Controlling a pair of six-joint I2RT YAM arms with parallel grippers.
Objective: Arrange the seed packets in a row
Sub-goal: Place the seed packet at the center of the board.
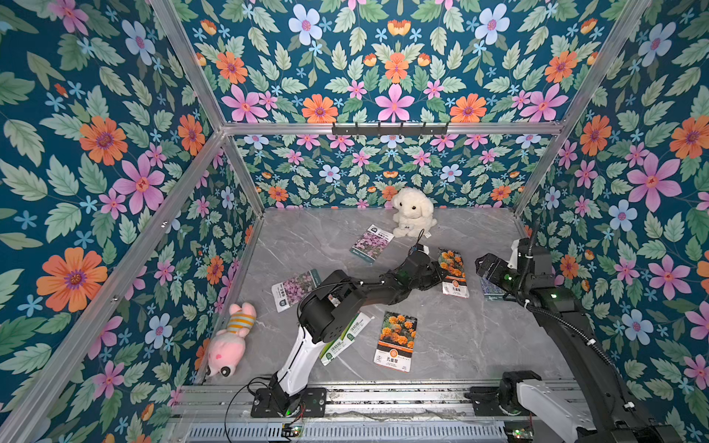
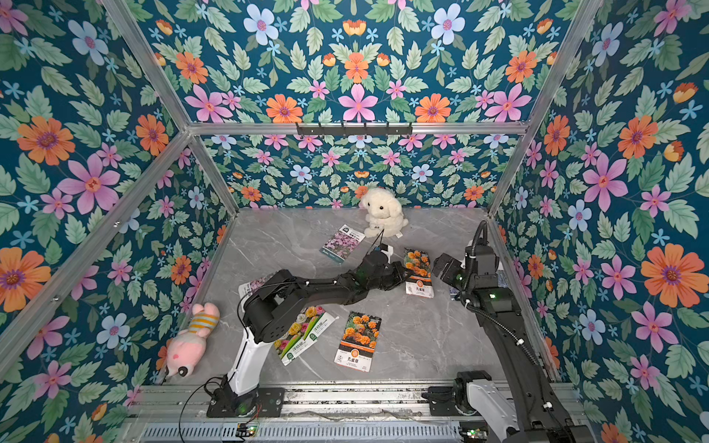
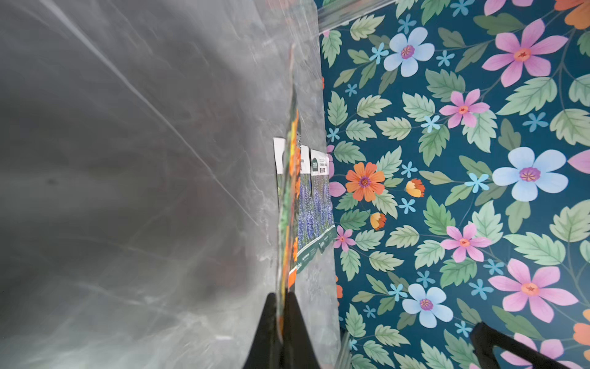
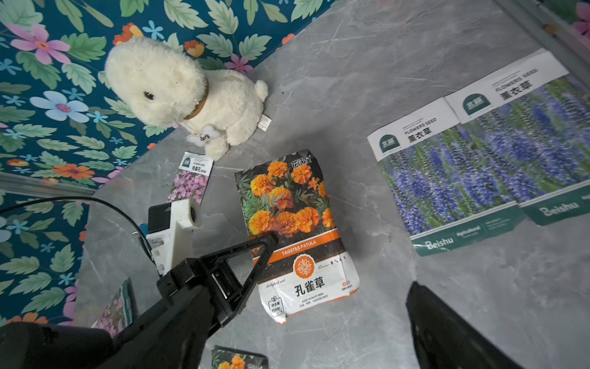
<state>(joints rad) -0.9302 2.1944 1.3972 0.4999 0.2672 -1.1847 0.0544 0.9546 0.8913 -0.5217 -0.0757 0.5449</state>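
My left gripper [image 1: 437, 274] [image 3: 282, 300] is shut on the long edge of an orange marigold seed packet [image 1: 454, 272] [image 4: 297, 230], which casts a shadow on the table. My right gripper [image 1: 485, 268] [image 4: 297, 319] hangs open above the table, with nothing between its fingers. Beside it two lavender packets [image 4: 447, 179] [image 4: 536, 137] lie side by side near the right wall. A second marigold packet [image 1: 396, 341] lies at the front. Two overlapping multicolour packets [image 2: 303, 333] sit partly under the left arm. Pink-purple packets lie at the back [image 1: 371, 243] and at the left [image 1: 293, 287].
A white plush dog [image 1: 412, 213] sits against the back wall. A pink plush toy [image 1: 230, 337] lies at the front left by the side wall. Flowered walls enclose the grey marble table [image 1: 460, 337] on three sides. The arm bases stand on a metal rail [image 1: 383, 399] in front.
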